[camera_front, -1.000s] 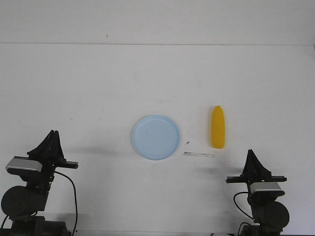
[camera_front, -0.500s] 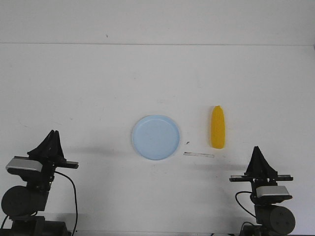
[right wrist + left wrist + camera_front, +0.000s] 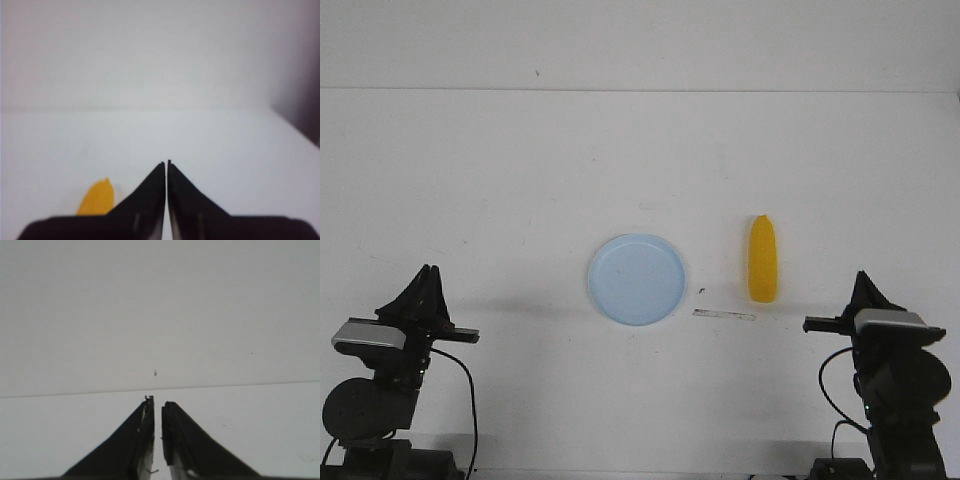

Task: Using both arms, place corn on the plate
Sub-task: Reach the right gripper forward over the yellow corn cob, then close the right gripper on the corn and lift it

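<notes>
The pale blue plate [image 3: 636, 279] lies flat near the middle of the table with nothing on it. The yellow corn [image 3: 763, 259] lies to the right of it, lengthwise front to back, tapered end pointing away; there is a gap between corn and plate. My left gripper [image 3: 427, 272] rests at the near left, far from both, shut with nothing in it [image 3: 158, 402]. My right gripper [image 3: 866, 278] stands at the near right, to the right of the corn and nearer me, shut and holding nothing [image 3: 166, 162]. The corn's tip [image 3: 97, 199] shows beside its fingers in the right wrist view.
A thin pale strip [image 3: 724, 315] and a small dark speck [image 3: 701, 291] lie on the white table [image 3: 520, 180] between plate and corn, toward me. The table's far edge meets the wall [image 3: 640, 45]. A dark area [image 3: 305, 115] borders the table's right side.
My right arm has swung to the right and risen, its gripper now further right of the corn. The left arm, the corn and the plate have not moved.
</notes>
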You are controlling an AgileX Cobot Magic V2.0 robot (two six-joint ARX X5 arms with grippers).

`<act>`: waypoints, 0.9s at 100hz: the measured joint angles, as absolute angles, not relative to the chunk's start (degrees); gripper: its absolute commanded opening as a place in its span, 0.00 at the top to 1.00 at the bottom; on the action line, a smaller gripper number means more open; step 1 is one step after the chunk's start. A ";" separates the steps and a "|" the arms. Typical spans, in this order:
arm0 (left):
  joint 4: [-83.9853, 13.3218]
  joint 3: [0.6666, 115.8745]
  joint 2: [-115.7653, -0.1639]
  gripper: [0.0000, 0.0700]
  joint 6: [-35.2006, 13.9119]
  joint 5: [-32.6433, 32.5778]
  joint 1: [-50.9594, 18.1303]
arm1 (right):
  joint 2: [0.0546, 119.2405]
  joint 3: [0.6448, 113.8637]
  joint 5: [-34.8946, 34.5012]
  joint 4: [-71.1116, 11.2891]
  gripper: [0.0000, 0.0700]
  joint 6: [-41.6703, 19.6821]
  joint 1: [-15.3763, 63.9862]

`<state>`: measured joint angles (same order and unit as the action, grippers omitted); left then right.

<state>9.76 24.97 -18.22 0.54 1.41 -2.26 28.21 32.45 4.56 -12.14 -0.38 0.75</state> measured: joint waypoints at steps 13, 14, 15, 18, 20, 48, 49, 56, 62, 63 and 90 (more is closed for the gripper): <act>9.76 24.97 -18.22 0.94 0.51 1.39 -2.26 | 38.94 36.93 4.78 -13.54 0.99 -0.38 3.79; 9.76 24.97 -18.22 0.94 0.51 1.39 -2.26 | 39.77 37.34 4.78 -13.76 0.99 -0.38 4.05; 9.76 24.97 -18.22 0.94 0.51 1.41 -2.26 | 40.58 37.78 4.78 -13.98 0.99 -0.38 4.32; 9.76 24.97 -18.22 0.94 0.54 1.39 -2.26 | 43.20 39.11 4.75 -14.87 0.99 -0.43 5.13; 9.76 24.97 -18.22 0.94 0.54 1.39 -2.26 | 44.88 40.07 4.75 -15.66 0.99 -0.47 5.63; 9.76 24.97 -18.22 0.94 0.51 1.39 -2.26 | 68.34 56.10 4.71 -30.22 0.99 -8.54 8.32; 9.76 24.97 -18.22 0.94 0.51 1.39 -2.26 | 69.08 56.75 4.71 -30.74 0.99 -8.86 8.32; 9.76 24.97 -18.22 0.94 0.51 1.41 -2.26 | 74.28 61.54 4.75 -34.11 0.99 -10.90 8.21; 9.76 24.97 -18.22 0.94 0.54 1.39 -2.26 | 78.35 65.76 4.71 -36.88 0.98 -12.08 8.21; 9.76 24.97 -18.22 0.94 0.54 1.39 -2.26 | 79.00 66.46 4.69 -37.36 0.98 -12.23 8.21; 9.76 24.97 -18.22 0.94 0.54 1.39 -2.26 | 93.76 81.97 4.49 -52.10 0.23 -14.44 9.17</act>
<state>9.76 24.97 -18.22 0.54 1.39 -2.26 93.76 81.97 4.49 -52.10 -14.44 9.17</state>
